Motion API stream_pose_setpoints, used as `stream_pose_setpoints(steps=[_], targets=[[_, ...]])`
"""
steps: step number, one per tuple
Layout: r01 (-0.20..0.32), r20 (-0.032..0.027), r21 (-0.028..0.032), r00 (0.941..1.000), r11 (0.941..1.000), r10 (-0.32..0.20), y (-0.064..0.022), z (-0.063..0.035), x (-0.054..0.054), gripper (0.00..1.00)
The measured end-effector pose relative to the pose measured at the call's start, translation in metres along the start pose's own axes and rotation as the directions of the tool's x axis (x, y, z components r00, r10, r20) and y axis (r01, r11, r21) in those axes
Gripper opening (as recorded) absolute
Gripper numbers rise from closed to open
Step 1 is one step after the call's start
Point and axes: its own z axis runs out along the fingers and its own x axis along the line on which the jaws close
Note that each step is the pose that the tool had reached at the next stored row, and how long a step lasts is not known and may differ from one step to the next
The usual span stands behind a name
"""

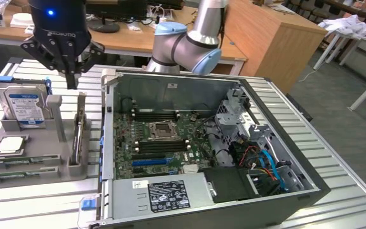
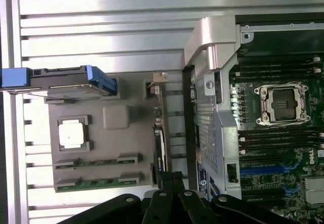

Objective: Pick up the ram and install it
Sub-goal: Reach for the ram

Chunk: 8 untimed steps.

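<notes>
Two green ram sticks (image 1: 24,162) (image 2: 96,162) stand on edge in slots at the near end of a grey holder (image 1: 36,143) on the exterior view's left. A second stick (image 1: 15,175) (image 2: 96,183) stands beside the first. My black gripper (image 1: 74,78) (image 2: 171,179) hangs above the far side of the holder, fingers pointing down, shut and holding nothing. It is well apart from both sticks. Under it a thin board (image 1: 78,136) (image 2: 159,138) stands on edge between grey posts. The open computer case (image 1: 110,143) shows its motherboard with black memory slots (image 1: 160,148) (image 2: 276,145).
A blue-labelled hard drive (image 1: 24,102) (image 2: 66,80) stands upright in the holder, and a square silver processor (image 1: 11,145) (image 2: 71,134) lies beside the sticks. The case's raised side wall (image 2: 215,128) stands between holder and motherboard. A slatted metal table (image 1: 43,205) carries everything.
</notes>
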Motion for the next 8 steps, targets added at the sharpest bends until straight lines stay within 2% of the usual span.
stream_pose_setpoints(steps=[8], targets=[[0.000, 0.0000, 0.0000, 1.0000, 1.0000, 0.000, -0.0011, 0.0001, 0.017, 0.11]])
